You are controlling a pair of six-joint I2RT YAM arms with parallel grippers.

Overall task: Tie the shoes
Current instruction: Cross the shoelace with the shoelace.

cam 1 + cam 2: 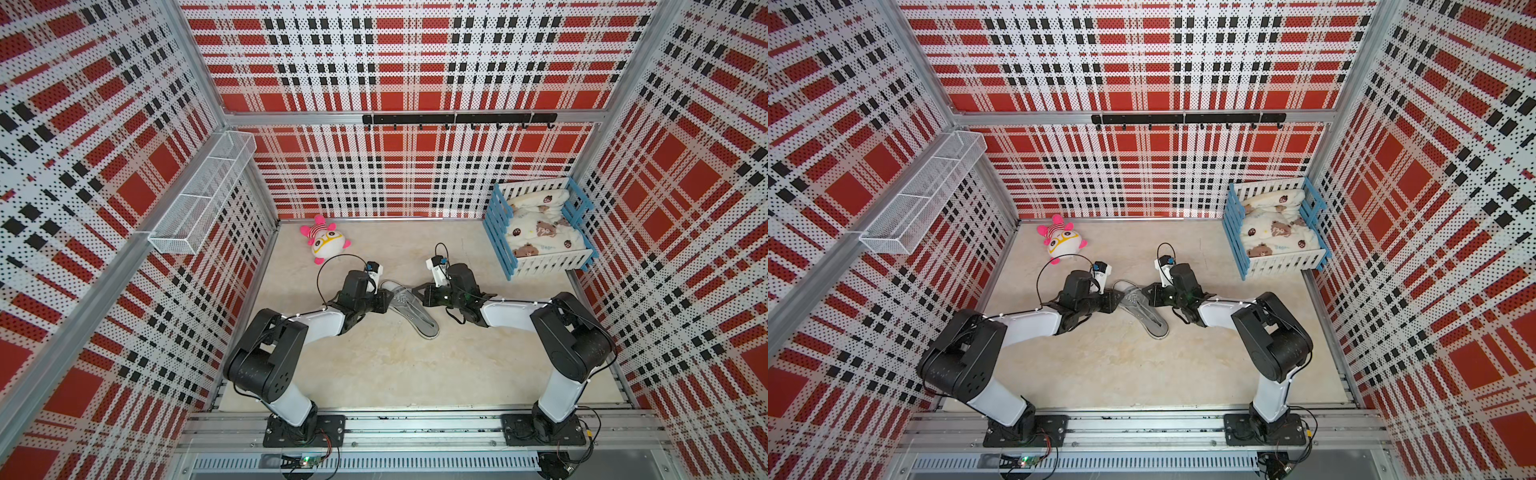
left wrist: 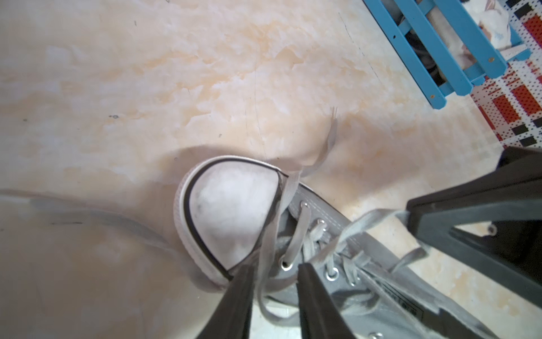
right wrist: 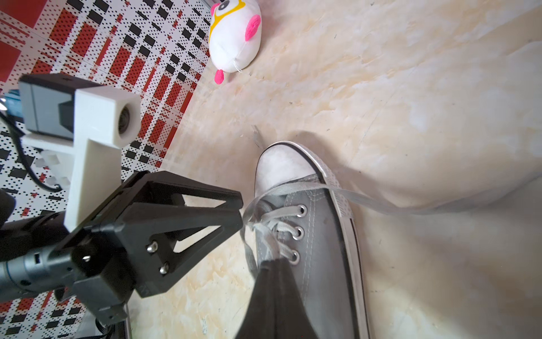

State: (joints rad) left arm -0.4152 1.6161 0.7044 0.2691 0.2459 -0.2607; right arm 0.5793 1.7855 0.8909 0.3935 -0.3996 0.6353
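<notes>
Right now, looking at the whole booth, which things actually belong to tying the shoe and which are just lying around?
For the job:
- grey sneaker
- laces
- left tool, open at the laces
- right tool, shut on the laces

Just lying about:
- plush toy
- crate holding a blanket
- wire basket on the wall
- hook rail

Lying on the pale marbled surface [image 1: 395,365]: grey sneaker [image 1: 417,318] between left end effector [image 1: 390,296] and right end effector [image 1: 419,291]; plush toy [image 1: 326,241] beyond the left; slatted crate [image 1: 544,262] beyond the right.
</notes>
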